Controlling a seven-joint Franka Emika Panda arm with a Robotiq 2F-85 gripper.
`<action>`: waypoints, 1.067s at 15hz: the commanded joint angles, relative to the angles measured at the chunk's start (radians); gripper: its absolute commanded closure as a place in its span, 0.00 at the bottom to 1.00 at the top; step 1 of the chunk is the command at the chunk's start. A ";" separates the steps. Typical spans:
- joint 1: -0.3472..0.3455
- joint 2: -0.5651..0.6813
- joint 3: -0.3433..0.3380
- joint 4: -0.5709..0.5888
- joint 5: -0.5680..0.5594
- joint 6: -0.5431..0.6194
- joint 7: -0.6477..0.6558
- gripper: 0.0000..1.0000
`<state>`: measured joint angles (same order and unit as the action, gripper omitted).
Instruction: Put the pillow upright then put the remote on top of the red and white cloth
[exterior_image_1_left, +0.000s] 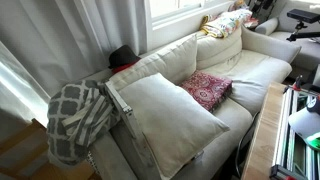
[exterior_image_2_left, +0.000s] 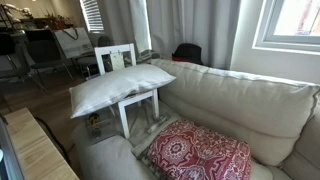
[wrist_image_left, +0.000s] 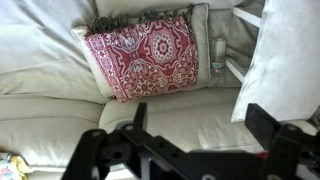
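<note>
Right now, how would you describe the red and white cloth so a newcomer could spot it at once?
Find the cream sofa; on its seat, beside the large cream pillow, lies the red and white cloth. It is small, squarish and dark red with a fine white ornamental pattern, unlike the grey-and-white lattice blanket over the armrest or the yellow floral cushion at the far end.

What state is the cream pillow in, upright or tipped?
Tipped. The pillow lies slanted over the white chair, broad face up, in both exterior views.

Cream sofa (exterior_image_1_left: 255, 70) beneath a bright window (exterior_image_2_left: 295, 20), grey curtains (exterior_image_2_left: 200, 25), white chair (exterior_image_2_left: 118, 58).
</note>
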<state>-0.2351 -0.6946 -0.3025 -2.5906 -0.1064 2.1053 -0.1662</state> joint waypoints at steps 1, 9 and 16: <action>-0.008 0.002 0.007 0.002 0.007 -0.002 -0.005 0.00; 0.167 0.122 -0.013 -0.058 0.204 0.153 -0.101 0.00; 0.477 0.453 -0.001 -0.074 0.673 0.441 -0.365 0.00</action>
<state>0.1490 -0.4123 -0.3020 -2.6902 0.4073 2.4397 -0.4158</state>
